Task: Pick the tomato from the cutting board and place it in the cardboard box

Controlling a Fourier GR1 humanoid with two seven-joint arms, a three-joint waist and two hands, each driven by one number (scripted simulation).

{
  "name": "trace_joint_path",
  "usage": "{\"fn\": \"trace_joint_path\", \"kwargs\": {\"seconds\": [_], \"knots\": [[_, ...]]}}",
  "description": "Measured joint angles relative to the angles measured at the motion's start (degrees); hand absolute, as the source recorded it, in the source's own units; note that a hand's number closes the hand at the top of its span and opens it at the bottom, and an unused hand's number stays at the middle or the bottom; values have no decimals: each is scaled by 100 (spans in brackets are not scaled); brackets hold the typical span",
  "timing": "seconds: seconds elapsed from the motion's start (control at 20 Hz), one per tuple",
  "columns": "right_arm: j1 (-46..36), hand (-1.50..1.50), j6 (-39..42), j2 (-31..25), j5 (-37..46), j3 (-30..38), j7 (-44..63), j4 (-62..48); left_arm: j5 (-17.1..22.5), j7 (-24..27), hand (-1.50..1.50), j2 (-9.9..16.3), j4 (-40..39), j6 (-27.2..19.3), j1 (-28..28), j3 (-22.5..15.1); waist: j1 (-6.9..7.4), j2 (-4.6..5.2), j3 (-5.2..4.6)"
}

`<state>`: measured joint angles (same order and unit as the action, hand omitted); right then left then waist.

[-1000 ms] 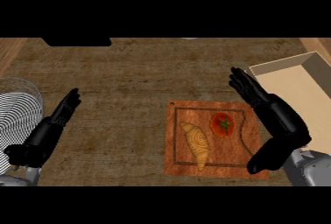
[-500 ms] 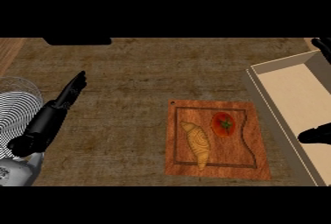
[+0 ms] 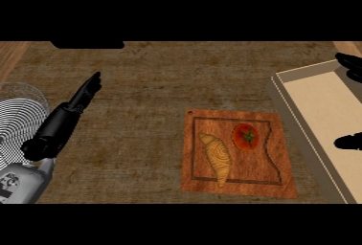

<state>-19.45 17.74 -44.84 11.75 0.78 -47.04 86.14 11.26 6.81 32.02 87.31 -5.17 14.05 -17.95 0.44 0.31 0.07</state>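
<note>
Head view: tomato (image 3: 245, 136) lay ungrasped on the board (image 3: 239, 153); left hand (image 3: 67, 117) rested, fingers straight, empty; right hand (image 3: 351, 141) at the box (image 3: 311, 107), fingers indeterminate.

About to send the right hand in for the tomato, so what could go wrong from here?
1. The tomato lies close beside the croissant on the cutting board; a wide grasp could nudge or catch the pastry.
2. The right hand shows only as dark tips at the view's right edge, over the cardboard box; coming back it may clip the box's near wall.
3. The tomato is round and may roll when touched.
</note>
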Motion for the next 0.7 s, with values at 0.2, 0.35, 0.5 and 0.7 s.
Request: {"fn": "trace_joint_path", "kwargs": {"seconds": [0.2, 0.35, 0.5, 0.7], "knots": [[194, -150, -180, -283, 892, -453, 82, 496, 26, -74, 0, 9, -47, 98, 72, 95, -51, -27, -7], [348, -150, -152, -374, 1419, -785, 464, 1085, -61, -63, 0, -71, -219, 92, 177, 139, -97, -38, -11], [546, -150, -170, -436, 1912, -933, 893, 1609, -101, -29, 0, -143, -145, 96, 28, 164, -92, -48, -12], [926, -150, -39, -365, 2487, -1199, 1672, 2482, -221, 64, 0, -233, -283, 160, 60, 231, -116, -50, -13]]}}
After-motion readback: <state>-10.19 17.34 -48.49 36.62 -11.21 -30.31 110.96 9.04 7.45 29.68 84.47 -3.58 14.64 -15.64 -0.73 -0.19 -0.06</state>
